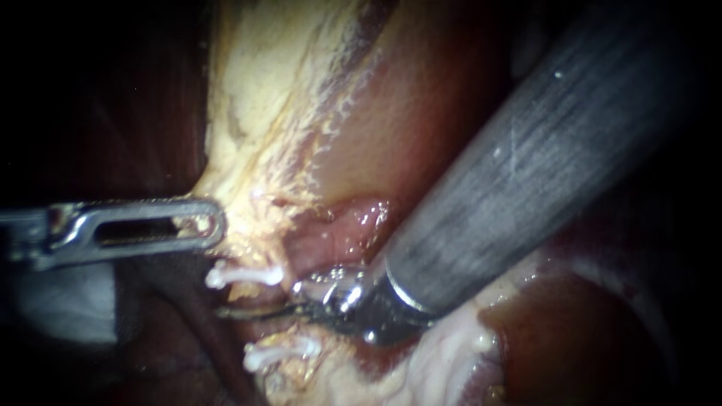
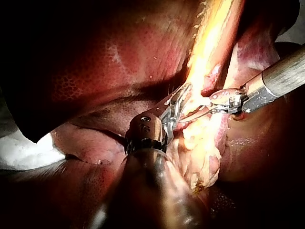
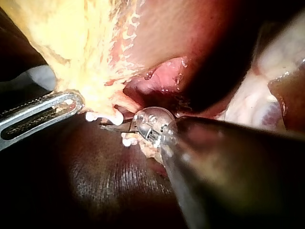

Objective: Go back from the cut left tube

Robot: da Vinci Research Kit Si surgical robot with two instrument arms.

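- Left instrument [image 1: 210, 225]: shaft enters from the left. The slotted jaws are closed on the edge of the yellow fatty tissue [image 1: 256, 128] and hold it to the side.
- White gauze [image 1: 60, 308]: lies beside that shaft, well apart from the work.
- Upper clip [image 1: 244, 274] and lower clip [image 1: 278, 353]: both white and seated, near each other.
- Tube [image 1: 252, 295]: runs between the two clips. My blades lie over the gap, so I cannot make out the cut ends. Only this tube shows, so I cannot confirm that it is the left one.
- Right instrument [image 1: 241, 310]: shaft enters from the upper right. The thin blades stand a narrow gap apart and hold nothing. They reach in between the two clips, across the tube's line.
- Progress, by my judgement: the retreat has barely begun, as the blade tips sit inside the clipped stretch. What is left is to draw the right instrument back along its own shaft until the tips are clear of both clips.
- Surface: wet, glistening and soft throughout. The pale gallbladder [image 1: 421, 105] lies above and the dark liver [image 1: 594, 338] to the right.
- Room: tight, with a clip on either side of the blades and pink tissue just beside the hinge. Any sideways drift risks snagging a clip.
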